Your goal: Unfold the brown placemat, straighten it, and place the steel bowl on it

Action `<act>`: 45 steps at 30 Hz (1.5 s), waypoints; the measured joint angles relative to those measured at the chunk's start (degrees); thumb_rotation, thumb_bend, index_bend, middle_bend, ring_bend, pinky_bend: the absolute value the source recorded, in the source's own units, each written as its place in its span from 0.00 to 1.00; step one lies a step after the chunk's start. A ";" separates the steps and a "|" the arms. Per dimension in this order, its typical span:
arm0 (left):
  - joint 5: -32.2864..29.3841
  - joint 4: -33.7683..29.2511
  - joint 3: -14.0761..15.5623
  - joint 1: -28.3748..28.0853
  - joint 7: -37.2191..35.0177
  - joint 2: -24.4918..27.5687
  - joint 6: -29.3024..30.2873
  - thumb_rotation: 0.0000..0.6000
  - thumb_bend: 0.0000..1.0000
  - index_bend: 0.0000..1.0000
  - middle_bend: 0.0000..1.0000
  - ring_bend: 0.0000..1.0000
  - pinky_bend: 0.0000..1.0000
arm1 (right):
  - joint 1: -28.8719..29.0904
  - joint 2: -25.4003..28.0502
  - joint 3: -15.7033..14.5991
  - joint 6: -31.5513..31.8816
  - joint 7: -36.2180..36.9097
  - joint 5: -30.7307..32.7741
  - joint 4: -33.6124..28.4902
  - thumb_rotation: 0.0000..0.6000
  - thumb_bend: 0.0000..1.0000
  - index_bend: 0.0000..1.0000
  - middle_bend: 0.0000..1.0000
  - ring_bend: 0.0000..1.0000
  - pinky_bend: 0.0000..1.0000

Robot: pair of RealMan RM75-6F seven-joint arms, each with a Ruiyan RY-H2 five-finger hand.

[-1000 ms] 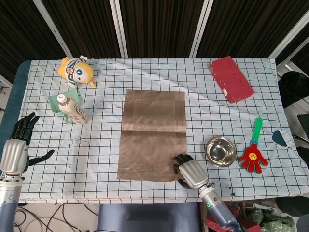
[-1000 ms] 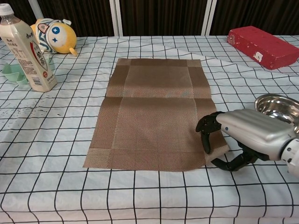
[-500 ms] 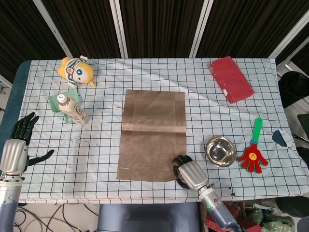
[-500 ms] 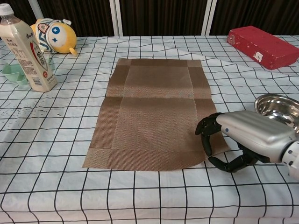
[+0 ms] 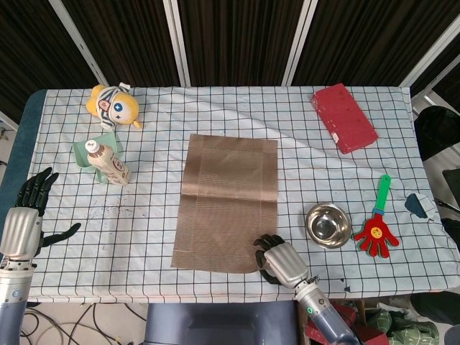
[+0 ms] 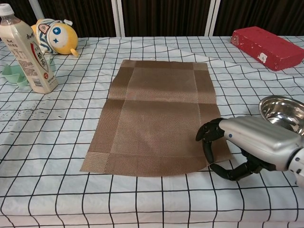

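The brown placemat [image 5: 226, 201] lies unfolded in the middle of the checked tablecloth, a crease across its middle, its long sides slightly skewed [image 6: 152, 118]. My right hand [image 5: 282, 262] grips the mat's near right corner, fingers on top and thumb curled beside it [image 6: 247, 142]. The steel bowl [image 5: 328, 225] stands empty on the cloth just right of that hand [image 6: 282, 110], off the mat. My left hand [image 5: 25, 215] hovers open at the table's left edge, holding nothing.
A milk-tea bottle [image 5: 108, 163] stands by a green dish [image 5: 86, 152] at the left, a plush toy [image 5: 111, 104] behind them. A red box [image 5: 343, 117] lies far right. A colourful hand clapper [image 5: 379, 226] lies right of the bowl.
My right hand has drawn back toward the near edge with the corner, dragging the mat nearer and turning it slightly. The left hand has stayed put.
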 measured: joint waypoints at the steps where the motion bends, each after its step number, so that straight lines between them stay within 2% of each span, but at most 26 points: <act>1: 0.02 0.00 0.01 0.00 0.02 0.00 0.00 1.00 0.04 0.00 0.00 0.02 0.07 | -0.06 0.10 -0.15 0.02 0.12 -0.39 -0.41 1.00 0.47 0.64 0.24 0.16 0.22; 13: 0.05 -0.05 0.05 0.02 0.01 0.01 0.01 1.00 0.04 0.00 0.00 0.02 0.07 | -0.74 0.74 -2.30 0.25 -0.48 -4.24 -5.70 1.00 0.47 0.65 0.25 0.16 0.22; 23: -0.14 -0.12 -0.03 -0.03 -0.25 0.09 -0.19 1.00 0.04 0.00 0.00 0.02 0.07 | -1.36 2.03 -1.18 1.49 -1.93 -4.11 -7.26 1.00 0.48 0.65 0.25 0.16 0.22; 33: -0.06 -0.22 0.11 -0.03 0.13 -0.03 -0.26 1.00 0.04 0.00 0.00 0.02 0.07 | -2.38 10.36 1.02 3.75 -5.22 -1.59 -11.29 1.00 0.48 0.66 0.25 0.16 0.22; 45: -0.15 -0.26 0.23 -0.05 0.64 -0.24 -0.46 1.00 0.04 0.00 0.00 0.02 0.07 | -0.47 19.53 5.82 1.86 -11.89 7.57 -13.46 1.00 0.48 0.67 0.25 0.16 0.22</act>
